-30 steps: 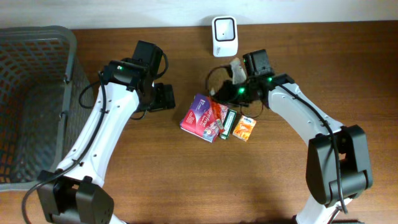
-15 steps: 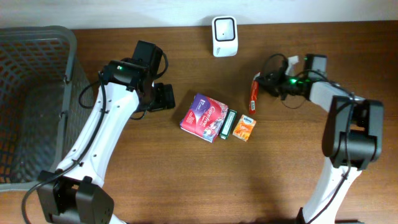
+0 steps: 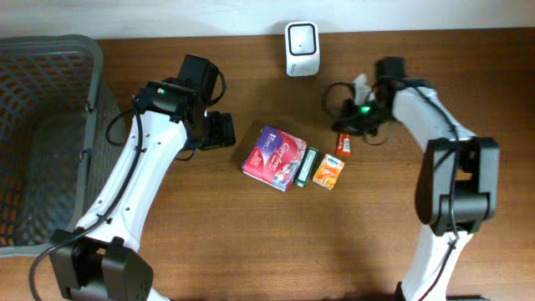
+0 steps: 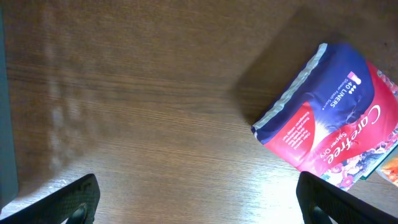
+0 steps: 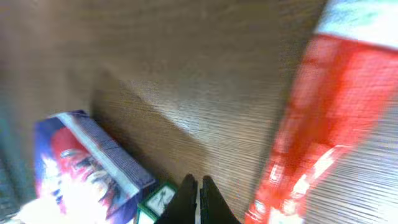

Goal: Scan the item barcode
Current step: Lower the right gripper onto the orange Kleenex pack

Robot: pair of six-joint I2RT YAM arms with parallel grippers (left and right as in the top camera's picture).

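A red tube-shaped item (image 3: 345, 144) lies on the wooden table, blurred at the right of the right wrist view (image 5: 329, 124). My right gripper (image 3: 350, 124) hovers just above it, fingers (image 5: 188, 198) pressed shut with nothing between them. The white barcode scanner (image 3: 301, 38) stands at the table's back edge. A purple and red Carefree pack (image 3: 274, 157) (image 4: 336, 124) (image 5: 87, 162), a green box (image 3: 310, 165) (image 5: 155, 202) and an orange pack (image 3: 328, 172) lie mid-table. My left gripper (image 3: 221, 131) (image 4: 199, 205) is wide open and empty, left of the Carefree pack.
A grey mesh basket (image 3: 50, 125) fills the table's left end. The scanner sits close behind the right arm. Bare wood runs along the front of the table, below the pile.
The red item has left the pile and now lies to its right on the table. My right arm swung right, then back over it, jaws briefly apart and shut again. The left arm stayed still.
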